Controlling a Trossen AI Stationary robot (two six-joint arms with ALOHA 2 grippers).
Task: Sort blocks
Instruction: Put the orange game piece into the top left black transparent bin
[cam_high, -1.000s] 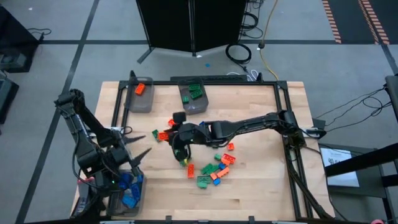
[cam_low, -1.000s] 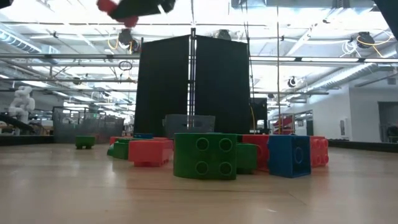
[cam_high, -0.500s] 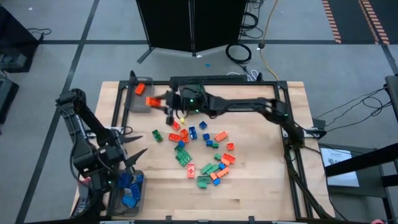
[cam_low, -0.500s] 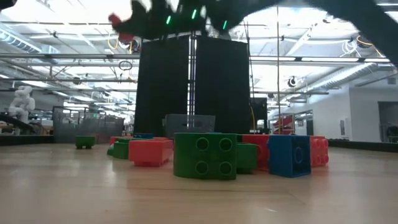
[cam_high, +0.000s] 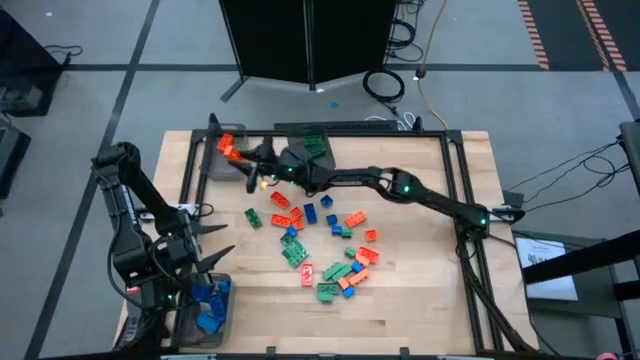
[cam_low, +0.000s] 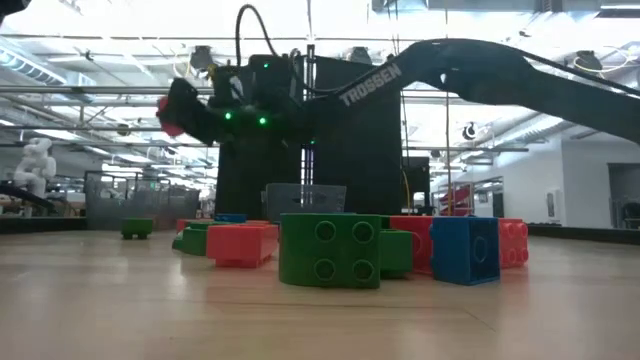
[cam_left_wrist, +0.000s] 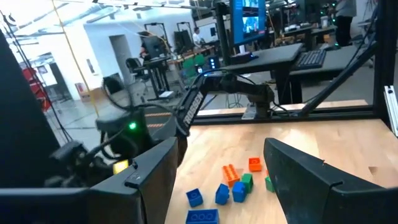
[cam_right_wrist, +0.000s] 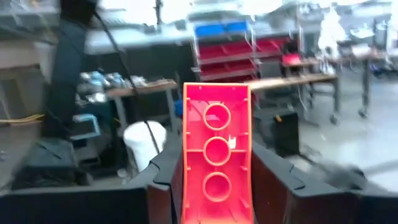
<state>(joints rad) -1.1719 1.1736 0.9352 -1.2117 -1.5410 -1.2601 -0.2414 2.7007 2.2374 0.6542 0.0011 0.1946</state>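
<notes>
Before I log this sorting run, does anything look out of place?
Nothing stands out. The right tool holds an orange brick above the bin that has an orange brick inside. The left tool is open beside the bin of blue bricks.

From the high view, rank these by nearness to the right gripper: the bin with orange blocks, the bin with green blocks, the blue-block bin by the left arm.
1. Orange bin, back left; right gripper hangs at its edge holding an orange block.
2. Green bin, back centre, beside it.
3. Blue bin, front left corner, farthest.
</notes>
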